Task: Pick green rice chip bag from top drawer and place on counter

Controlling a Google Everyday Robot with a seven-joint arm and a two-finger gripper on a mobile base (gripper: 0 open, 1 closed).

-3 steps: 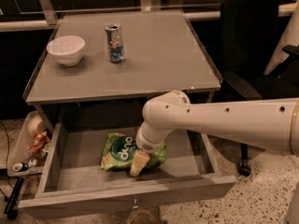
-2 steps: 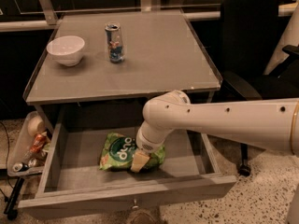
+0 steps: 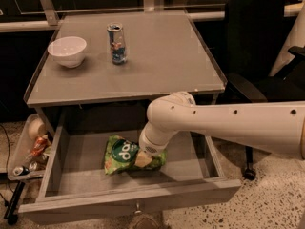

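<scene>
Camera view, looking down over the cabinet. The top drawer point(image 3: 128, 202) stands pulled well out beneath the counter point(image 3: 157, 66), its flat front panel toward us with 1 small knob point(image 3: 138, 206) at the middle. Inside, the green rice chip bag point(image 3: 119, 154) lies on the drawer floor a little left of centre. It is crumpled, with its dark oval and white lettering facing up. The bag is in the drawer, not on the counter.

And there is the gripper point(image 3: 150, 157), down inside the drawer, right on the bag's right half and touching it. Its pale fingertips show below the white wrist, and the gripper is closing on the bag. The arm point(image 3: 228, 120) comes in from the right as 1 thick white tube crossing above the drawer's right side. It bends at a rounded elbow just below the counter's front edge and drops steeply to the bag.

Up on the counter, 2 things: a white bowl point(image 3: 67, 50) toward the left rear, and a drink can point(image 3: 116, 43) upright just to its right, not touching it.

Left of the drawer, a pale tray point(image 3: 19, 149) sits low beside the cabinet, holding a jumble of small items I cannot make out. A black office chair point(image 3: 259, 37) stands at the right, behind the arm, on the speckled floor point(image 3: 271, 199).
</scene>
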